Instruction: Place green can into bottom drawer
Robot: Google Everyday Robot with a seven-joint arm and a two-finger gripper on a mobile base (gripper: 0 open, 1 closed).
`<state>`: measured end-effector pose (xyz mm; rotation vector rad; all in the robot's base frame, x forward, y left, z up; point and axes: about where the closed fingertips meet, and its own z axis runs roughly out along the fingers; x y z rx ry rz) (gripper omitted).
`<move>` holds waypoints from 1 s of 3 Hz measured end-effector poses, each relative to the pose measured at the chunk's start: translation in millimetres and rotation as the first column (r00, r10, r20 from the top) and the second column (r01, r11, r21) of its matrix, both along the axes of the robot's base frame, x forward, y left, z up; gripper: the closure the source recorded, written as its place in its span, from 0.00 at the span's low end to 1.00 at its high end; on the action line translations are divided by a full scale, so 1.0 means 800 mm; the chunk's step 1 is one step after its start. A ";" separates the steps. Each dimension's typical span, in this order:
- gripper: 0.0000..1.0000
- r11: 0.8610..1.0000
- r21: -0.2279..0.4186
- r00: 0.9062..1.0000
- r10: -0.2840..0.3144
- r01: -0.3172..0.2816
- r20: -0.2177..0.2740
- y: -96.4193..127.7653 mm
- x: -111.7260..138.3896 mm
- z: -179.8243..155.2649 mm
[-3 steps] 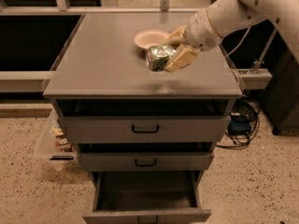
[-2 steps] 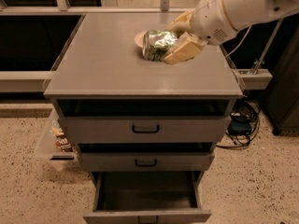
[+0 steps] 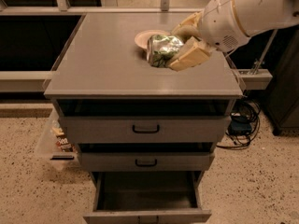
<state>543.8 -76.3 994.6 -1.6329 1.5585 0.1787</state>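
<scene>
The green can [image 3: 161, 50] is a shiny green-and-silver dented can, held on its side above the cabinet top. My gripper [image 3: 183, 45] comes in from the upper right on a white arm, and its cream fingers [image 3: 189, 57] are shut on the can. The bottom drawer [image 3: 147, 196] of the grey cabinet is pulled out at the bottom of the view, with a dark, empty inside. The can hangs well above and behind the drawer's opening.
A cream round bowl [image 3: 145, 37] sits on the grey cabinet top [image 3: 103, 64] just behind the can. The two upper drawers with black handles [image 3: 145, 129] are nearly shut. A clear bin with snacks [image 3: 57, 141] stands left of the cabinet. Cables [image 3: 240, 122] lie at its right.
The gripper has lifted the can higher off the cabinet top and drawn it toward the camera; the arm now fills more of the upper right.
</scene>
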 end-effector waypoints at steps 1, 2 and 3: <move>1.00 0.998 0.062 0.999 0.024 -0.026 0.029 0.026 -0.026 -0.001; 1.00 0.974 0.218 0.997 0.045 -0.057 0.061 0.071 -0.062 -0.036; 1.00 0.914 0.407 1.000 -0.013 0.008 0.011 0.085 -0.081 -0.095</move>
